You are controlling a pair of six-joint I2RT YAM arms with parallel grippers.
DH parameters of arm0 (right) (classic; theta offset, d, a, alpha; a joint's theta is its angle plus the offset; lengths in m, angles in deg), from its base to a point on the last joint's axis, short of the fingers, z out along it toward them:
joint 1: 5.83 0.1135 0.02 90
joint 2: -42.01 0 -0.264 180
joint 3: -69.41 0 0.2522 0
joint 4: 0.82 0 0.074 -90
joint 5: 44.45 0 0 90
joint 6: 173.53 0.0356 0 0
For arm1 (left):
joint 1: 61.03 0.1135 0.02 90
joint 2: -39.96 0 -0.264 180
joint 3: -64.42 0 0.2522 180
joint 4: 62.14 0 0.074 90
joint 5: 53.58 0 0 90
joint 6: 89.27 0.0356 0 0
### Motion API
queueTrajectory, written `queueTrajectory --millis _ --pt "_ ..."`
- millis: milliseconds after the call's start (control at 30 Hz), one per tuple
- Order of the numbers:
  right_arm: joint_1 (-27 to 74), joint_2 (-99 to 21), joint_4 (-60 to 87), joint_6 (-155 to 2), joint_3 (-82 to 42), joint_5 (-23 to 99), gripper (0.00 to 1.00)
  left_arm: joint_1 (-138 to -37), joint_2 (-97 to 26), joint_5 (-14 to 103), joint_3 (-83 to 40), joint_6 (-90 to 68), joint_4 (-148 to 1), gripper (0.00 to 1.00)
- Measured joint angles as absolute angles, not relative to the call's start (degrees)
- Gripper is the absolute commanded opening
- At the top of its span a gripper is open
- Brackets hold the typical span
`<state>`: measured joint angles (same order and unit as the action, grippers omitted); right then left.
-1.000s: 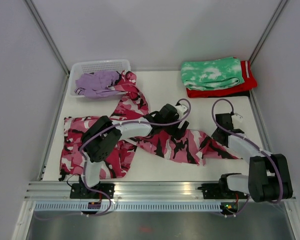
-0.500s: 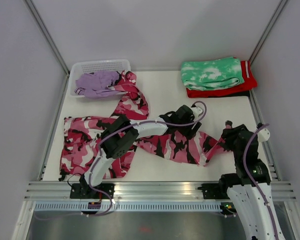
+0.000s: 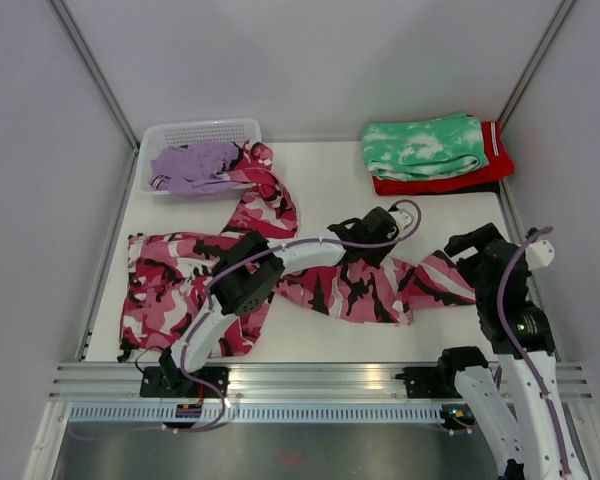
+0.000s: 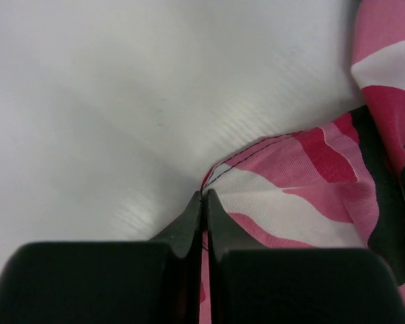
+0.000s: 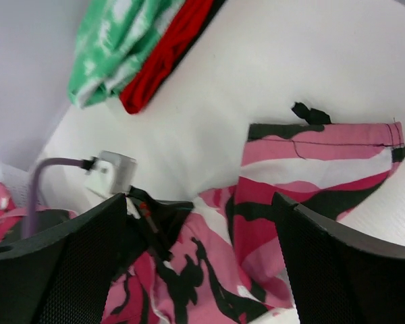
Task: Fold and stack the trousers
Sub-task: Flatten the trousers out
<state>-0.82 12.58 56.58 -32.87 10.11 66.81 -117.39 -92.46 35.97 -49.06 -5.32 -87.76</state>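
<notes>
Only the left wrist view shows the left claw (image 4: 204,202) pinched shut on a stitched hem of the camo trousers (image 4: 304,182), low on the white table (image 4: 121,101); from above, the wrist covers that grip. Only the right wrist view shows the right claw (image 5: 199,202) spread wide, holding nothing, over a flat leg end, with the green garment (image 5: 108,47) on the red garment (image 5: 165,57) toward 11 o'clock; the top view shows the camo pair twisted across the table from 9 to 3 o'clock, one end at the basket (image 3: 205,130) at 11 o'clock, where the lilac trousers (image 3: 185,165) lie bunched.
</notes>
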Motion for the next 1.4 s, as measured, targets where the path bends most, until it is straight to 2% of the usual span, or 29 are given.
queueTrajectory --millis 200,367,567,767,900,1300,1400 --pt "-0.8 0.8 48.7 -36.1 19.3 66.2 0.94 -110.8 -93.5 34.7 -52.9 -8.6 -91.3 0.02" --pt "-0.8 -16.3 39.8 -39.1 21.4 66.2 0.90 -101.5 -93.6 35.3 -54.3 -9.9 -90.7 0.02" --pt "-0.8 -36.2 31.7 -44.0 11.3 65.3 0.90 -101.3 -93.6 39.4 -54.0 -9.5 -89.4 0.02" --pt "-0.8 -46.3 26.3 -51.0 -3.3 59.9 0.84 -105.5 -93.6 45.1 -53.9 -7.9 -89.4 0.02" --pt "-0.3 -55.0 25.4 -55.0 -11.9 58.4 0.84 -107.4 -93.6 45.8 -53.8 -7.7 -89.3 0.02" --pt "-0.1 -66.2 27.1 -60.9 -12.4 61.0 0.75 -107.2 -92.1 46.6 -45.6 -9.3 -81.7 0.02" --pt "-0.1 -68.8 27.2 -61.6 -14.2 61.0 0.63 -107.1 -91.7 47.0 -44.4 -9.9 -80.2 0.02"
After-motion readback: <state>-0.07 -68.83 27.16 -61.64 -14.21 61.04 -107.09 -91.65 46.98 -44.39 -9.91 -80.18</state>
